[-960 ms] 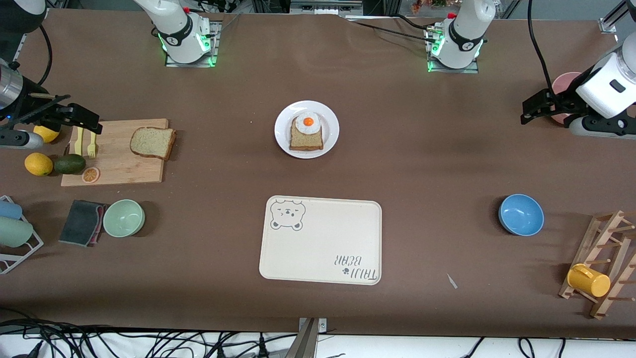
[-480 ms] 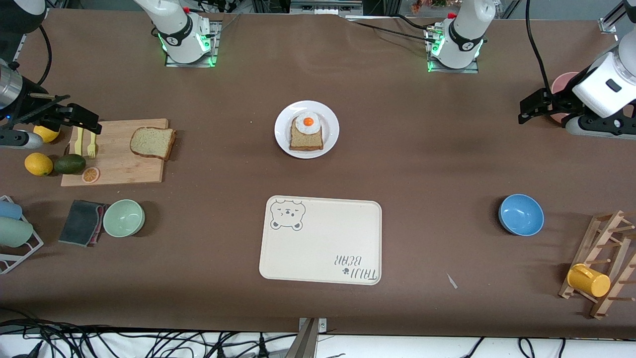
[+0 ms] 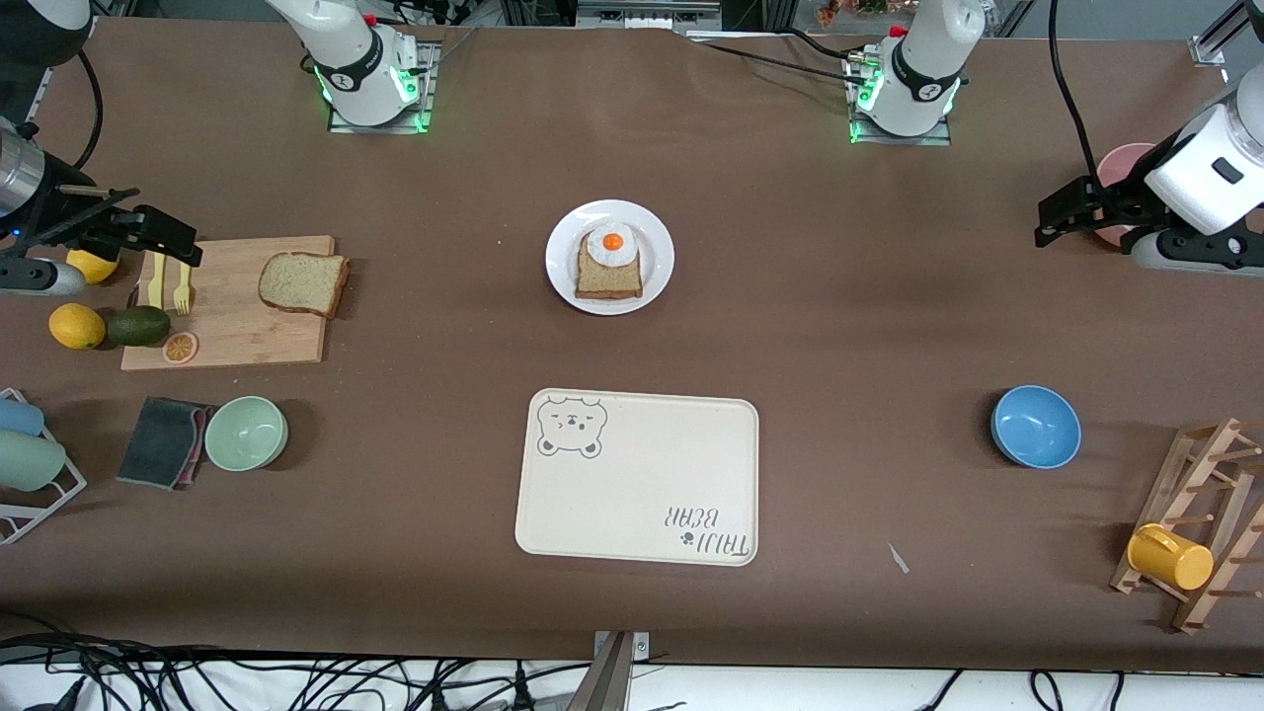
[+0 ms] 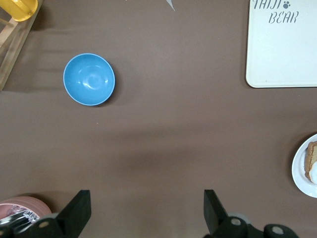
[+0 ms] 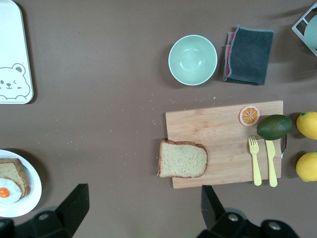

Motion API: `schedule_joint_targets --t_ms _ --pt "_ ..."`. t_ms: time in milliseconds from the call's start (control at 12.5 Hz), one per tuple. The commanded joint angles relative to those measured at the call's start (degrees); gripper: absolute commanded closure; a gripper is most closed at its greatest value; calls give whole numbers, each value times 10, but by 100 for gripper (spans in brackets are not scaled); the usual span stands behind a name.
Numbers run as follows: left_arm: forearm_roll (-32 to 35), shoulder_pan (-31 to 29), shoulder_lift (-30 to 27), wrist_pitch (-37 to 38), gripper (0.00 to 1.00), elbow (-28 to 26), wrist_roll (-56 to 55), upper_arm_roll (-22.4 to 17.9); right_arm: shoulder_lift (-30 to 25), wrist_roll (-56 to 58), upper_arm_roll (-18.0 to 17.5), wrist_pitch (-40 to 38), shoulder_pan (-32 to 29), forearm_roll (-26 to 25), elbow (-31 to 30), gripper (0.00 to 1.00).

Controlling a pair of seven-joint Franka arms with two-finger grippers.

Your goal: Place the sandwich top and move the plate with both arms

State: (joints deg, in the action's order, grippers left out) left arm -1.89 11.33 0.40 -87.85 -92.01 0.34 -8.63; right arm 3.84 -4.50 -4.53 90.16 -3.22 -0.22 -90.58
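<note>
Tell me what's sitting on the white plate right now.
The plate holds one bread slice with a fried egg on it. Whatever lies beneath that slice is hidden. The sandwich top rests on the wooden cutting board, not yet placed.

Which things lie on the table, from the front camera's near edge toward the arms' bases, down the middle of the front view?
Cream rectangular tray with bear drawing → small round white plate bearing the egg-topped bread slice.

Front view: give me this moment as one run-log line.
top: on board | plate: holds egg slice | left gripper: open, empty | right gripper: open, empty
</note>
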Motion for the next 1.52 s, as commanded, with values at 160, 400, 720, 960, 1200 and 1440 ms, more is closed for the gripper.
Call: schedule_joint_targets --t_ms 160,400,720,960,1200,1440 --pt "-2 -3 7 10 0 15 -3 -2 -8 -3 -10 -4 -9 -8 -3 0" --pt "-2 -3 7 10 0 15 -3 -1 -8 -5 -10 -7 -9 -9 -4 0" --pt "-2 -3 7 10 0 15 -4 -1 -8 -10 -12 2 -6 -6 -4 0" --pt "-3 -3 7 10 0 16 -4 -1 -8 -13 -14 6 -6 -7 -4 0" --pt "-4 -3 7 11 0 16 -3 -1 -8 -9 -13 3 -6 -4 -4 0" --pt "-7 -4 7 11 0 15 -3 -2 -7 -7 -10 -1 -6 -7 -4 0"
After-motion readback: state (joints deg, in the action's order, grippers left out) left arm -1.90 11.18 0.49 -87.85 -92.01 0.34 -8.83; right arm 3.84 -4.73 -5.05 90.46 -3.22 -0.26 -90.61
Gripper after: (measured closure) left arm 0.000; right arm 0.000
